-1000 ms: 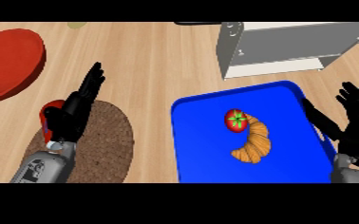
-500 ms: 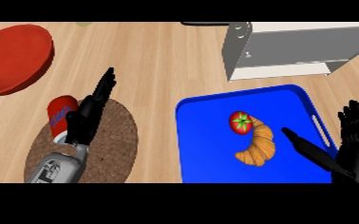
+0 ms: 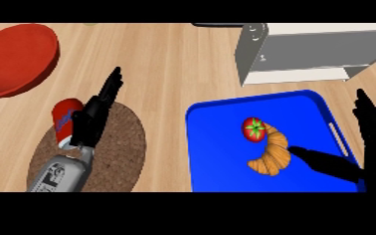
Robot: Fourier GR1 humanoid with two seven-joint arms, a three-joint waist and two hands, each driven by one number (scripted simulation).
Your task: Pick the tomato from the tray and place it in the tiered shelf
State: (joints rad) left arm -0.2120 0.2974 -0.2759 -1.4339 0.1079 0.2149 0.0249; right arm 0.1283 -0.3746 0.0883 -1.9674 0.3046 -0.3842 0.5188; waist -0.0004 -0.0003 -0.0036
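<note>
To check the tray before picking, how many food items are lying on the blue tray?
2. A tomato lies near the middle of the blue tray, and a croissant touches it on its right and curves down below it. Nothing else shows on the tray.

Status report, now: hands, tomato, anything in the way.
Both hands open: left hand over the round mat, right hand over the tray. Tomato on tray, not held. Croissant touching it, between thumb and tomato.
</note>
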